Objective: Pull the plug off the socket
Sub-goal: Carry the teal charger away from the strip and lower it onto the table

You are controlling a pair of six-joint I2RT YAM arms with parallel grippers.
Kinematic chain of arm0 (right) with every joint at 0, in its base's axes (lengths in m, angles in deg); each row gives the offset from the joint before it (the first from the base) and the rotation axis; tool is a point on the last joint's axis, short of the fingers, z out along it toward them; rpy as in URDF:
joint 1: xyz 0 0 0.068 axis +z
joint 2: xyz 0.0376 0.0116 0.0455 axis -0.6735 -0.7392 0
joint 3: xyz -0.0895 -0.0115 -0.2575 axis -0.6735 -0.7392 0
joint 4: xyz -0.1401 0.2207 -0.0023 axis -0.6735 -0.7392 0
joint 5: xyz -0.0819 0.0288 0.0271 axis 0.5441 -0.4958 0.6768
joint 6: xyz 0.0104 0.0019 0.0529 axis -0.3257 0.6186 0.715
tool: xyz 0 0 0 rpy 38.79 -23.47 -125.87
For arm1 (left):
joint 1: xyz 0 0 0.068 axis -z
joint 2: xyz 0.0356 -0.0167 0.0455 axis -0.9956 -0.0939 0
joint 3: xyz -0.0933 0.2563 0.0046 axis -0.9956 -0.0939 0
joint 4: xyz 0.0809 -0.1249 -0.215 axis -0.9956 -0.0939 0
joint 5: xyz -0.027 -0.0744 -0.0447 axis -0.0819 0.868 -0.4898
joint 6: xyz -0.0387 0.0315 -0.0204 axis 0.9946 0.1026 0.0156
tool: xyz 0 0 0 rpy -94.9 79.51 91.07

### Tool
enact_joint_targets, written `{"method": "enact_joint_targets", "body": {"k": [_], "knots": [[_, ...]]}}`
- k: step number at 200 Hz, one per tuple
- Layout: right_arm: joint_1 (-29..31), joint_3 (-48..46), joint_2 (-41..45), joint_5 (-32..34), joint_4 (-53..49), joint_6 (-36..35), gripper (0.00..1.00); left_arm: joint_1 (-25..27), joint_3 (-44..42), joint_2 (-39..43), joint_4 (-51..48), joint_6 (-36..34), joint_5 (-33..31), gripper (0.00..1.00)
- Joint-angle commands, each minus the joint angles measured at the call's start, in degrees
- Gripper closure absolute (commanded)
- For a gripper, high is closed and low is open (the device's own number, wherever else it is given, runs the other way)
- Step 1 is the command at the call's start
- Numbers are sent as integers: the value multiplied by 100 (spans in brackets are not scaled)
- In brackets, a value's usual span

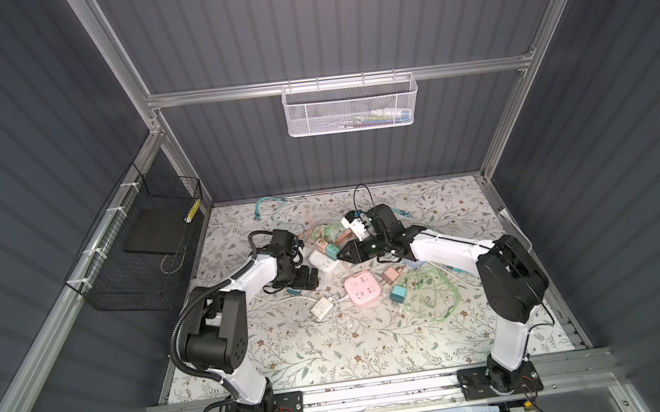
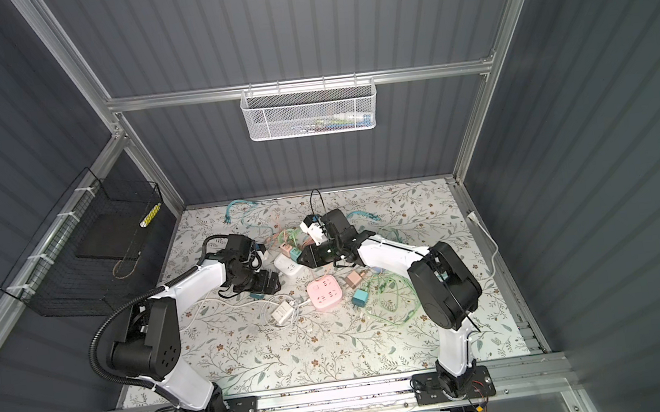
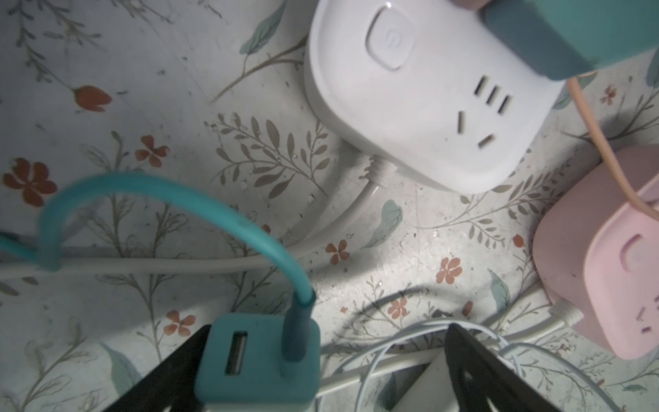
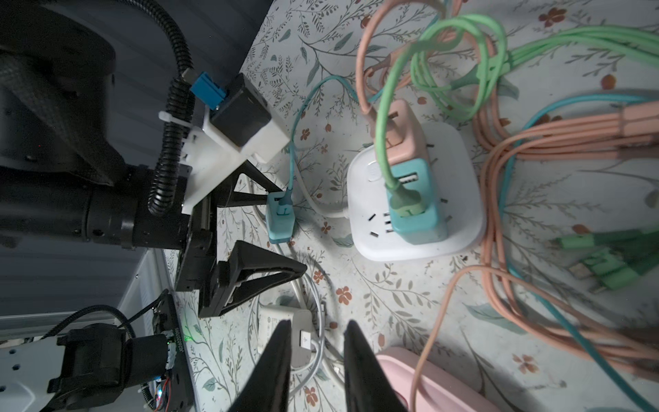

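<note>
We see the white socket cube (image 4: 460, 160) near the middle of the desk (image 1: 335, 348), a bit toward the far edge. Two plugs stand in its top, side by side and touching. One is a teal plug (image 4: 431, 224) with a green cable (image 4: 383, 117) in it, and the other is a pink plug (image 4: 406, 132). A loose teal plug (image 3: 260, 360) lies on the desk between the fingers of our left end effector (image 3: 330, 328), which is open wide and holds nothing. Our right end effector (image 4: 317, 324) hangs near the socket cube with only a narrow gap, and nothing is in it.

We think the plugs are small, light, hard and smooth, so they could slip. We would pinch a plug on its flat sides, not by the soft cable. The cube looks light too and may lift, so one end effector should hold it down.
</note>
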Motion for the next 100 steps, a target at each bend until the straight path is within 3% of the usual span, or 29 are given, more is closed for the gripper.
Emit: {"method": "enact_joint_targets", "body": {"k": [1,40,100], "knots": [[79,-93,-23,-205,260,259,73,-12,-170,331,282,-133,160,0],[308,4,-62,-325,353,432,73,-12,-245,358,386,-200,409,0],[636,536,-808,-228,333,768,71,-12,-366,444,502,-197,557,0]]}}
